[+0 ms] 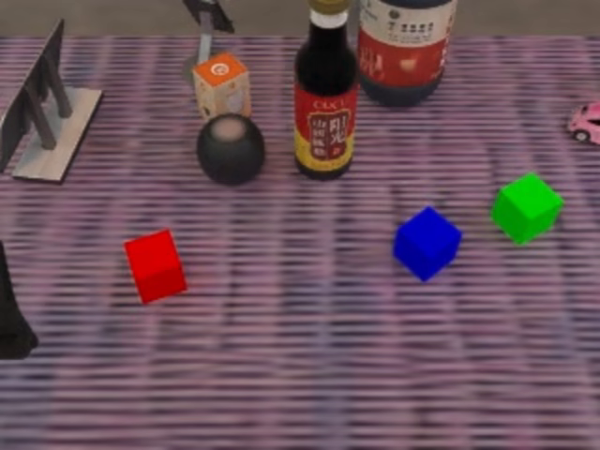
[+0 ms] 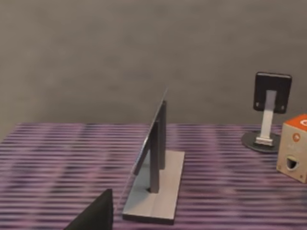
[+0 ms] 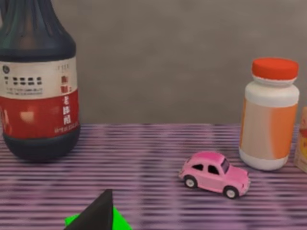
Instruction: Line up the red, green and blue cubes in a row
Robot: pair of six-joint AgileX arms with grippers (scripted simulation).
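Three cubes lie apart on the purple striped cloth. The red cube (image 1: 155, 265) is at the left, the blue cube (image 1: 427, 243) right of centre, and the green cube (image 1: 527, 207) farther right and slightly farther back. My left arm (image 1: 13, 323) is parked at the left edge, well left of the red cube. Its one visible finger (image 2: 98, 215) stands off to the side with nothing against it. The right arm is outside the top view. One dark finger (image 3: 98, 213) of its gripper shows in front of the green cube (image 3: 121, 222), which it does not hold.
At the back stand a soy sauce bottle (image 1: 324, 94), a bigger dark bottle (image 1: 403, 47), a dark ball (image 1: 230, 148), an orange-and-cream box (image 1: 222, 84), a grey stand (image 1: 47, 112) and a phone holder (image 1: 208, 19). A pink toy car (image 1: 586, 120) and a pill bottle (image 3: 268, 115) sit at the far right.
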